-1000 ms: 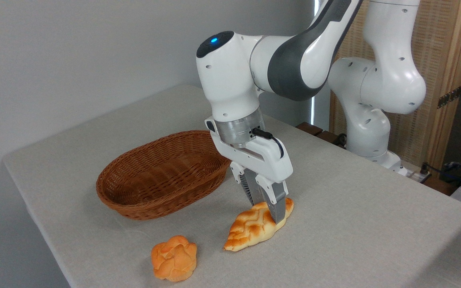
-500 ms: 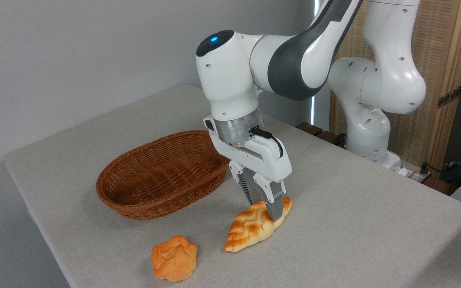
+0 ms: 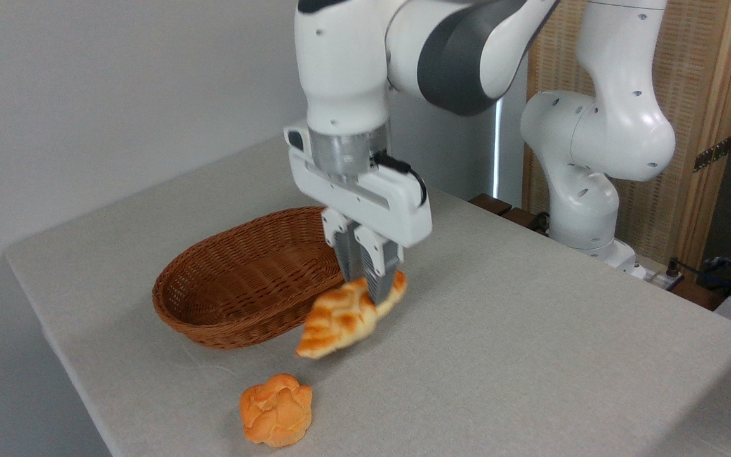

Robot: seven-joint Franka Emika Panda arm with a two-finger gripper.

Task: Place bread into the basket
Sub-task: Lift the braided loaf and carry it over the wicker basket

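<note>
so the bread [image 3: 339,316] is hanging in the air, long axis drooping down-left, pinched near its upper right end by the closed gripper [image 3: 372,289]. basket [image 3: 238,289] sits just to the left, empty, bun [image 3: 276,409] untouched

I see the arm [image 3: 467,51] in glossy white plastic with matt grey joint covers and a brushed metal ring at the wrist. The basket [image 3: 238,285] is rough reddish-brown woven wicker; the table [image 3: 530,355] wears matt, finely textured grey cloth. The bread [image 3: 340,314] and bun [image 3: 276,409] show smooth, faintly shiny crusts.
</note>
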